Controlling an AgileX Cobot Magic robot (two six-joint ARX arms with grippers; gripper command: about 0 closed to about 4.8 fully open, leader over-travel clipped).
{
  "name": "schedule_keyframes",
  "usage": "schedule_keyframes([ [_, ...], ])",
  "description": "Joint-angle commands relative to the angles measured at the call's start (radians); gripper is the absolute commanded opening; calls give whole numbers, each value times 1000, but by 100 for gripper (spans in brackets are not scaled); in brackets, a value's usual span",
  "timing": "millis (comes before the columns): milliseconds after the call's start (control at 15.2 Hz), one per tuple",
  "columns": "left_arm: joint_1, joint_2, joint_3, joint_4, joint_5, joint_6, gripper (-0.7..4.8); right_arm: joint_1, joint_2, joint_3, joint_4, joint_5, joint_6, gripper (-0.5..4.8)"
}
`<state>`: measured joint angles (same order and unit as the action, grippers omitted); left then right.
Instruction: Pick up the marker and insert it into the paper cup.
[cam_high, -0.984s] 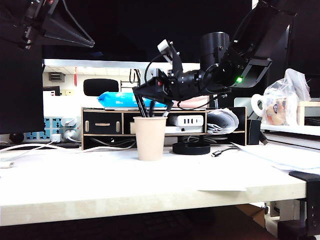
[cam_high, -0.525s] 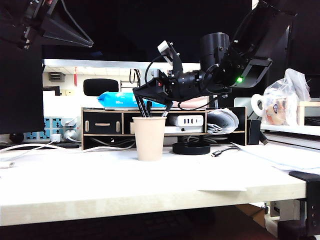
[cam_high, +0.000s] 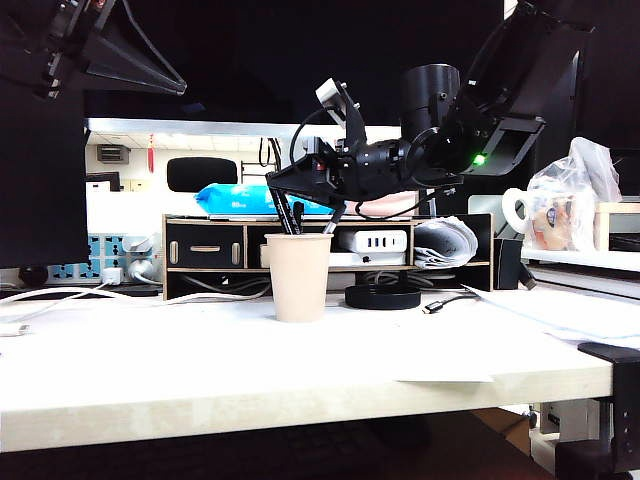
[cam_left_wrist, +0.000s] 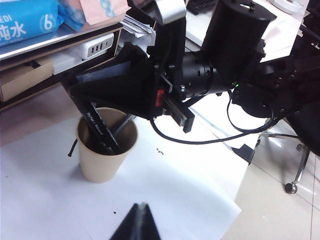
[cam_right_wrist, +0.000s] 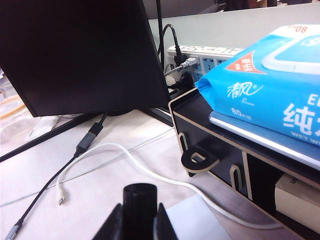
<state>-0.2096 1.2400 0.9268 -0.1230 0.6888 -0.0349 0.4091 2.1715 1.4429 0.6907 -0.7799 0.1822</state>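
Caught the right gripper (cam_high: 285, 190) pinching the marker (cam_left_wrist: 100, 125), lower end already down inside the paper cup (cam_high: 298, 280), top leaning toward 11 o'clock. Left gripper (cam_left_wrist: 141, 222) pressed together, parked high around 10 o'clock. Could've levered the light cup over if dropped at that tilt. Barely budged since a second earlier, same pinch, same lean.
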Motion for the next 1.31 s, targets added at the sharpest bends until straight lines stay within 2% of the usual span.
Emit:
schedule_keyframes([
  [66,-1,-4,5,13,4,1,-5,-2,-4,3,18,-4,-3,74],
  [263,-1,-4,5,13,4,1,-5,-2,-4,3,18,-4,-3,77],
  [328,-1,-4,5,13,4,1,-5,-2,-4,3,19,-5,-3,95],
  [722,0,-4,5,13,4,1,-5,-2,-5,4,29,-8,2,95],
  [853,0,-4,5,13,4,1,-5,-2,-5,4,89,-10,66,95],
  [919,0,-4,5,13,0,1,-5,-2,-7,4,145,-31,122,79],
  [984,0,-4,5,13,-24,1,-5,-2,-7,4,197,-63,162,29],
  [1050,0,-4,5,13,-31,1,-5,-4,-9,4,249,-80,217,11],
  [1313,0,-14,5,13,-30,-26,-5,-22,-68,3,265,-174,317,-3],
])
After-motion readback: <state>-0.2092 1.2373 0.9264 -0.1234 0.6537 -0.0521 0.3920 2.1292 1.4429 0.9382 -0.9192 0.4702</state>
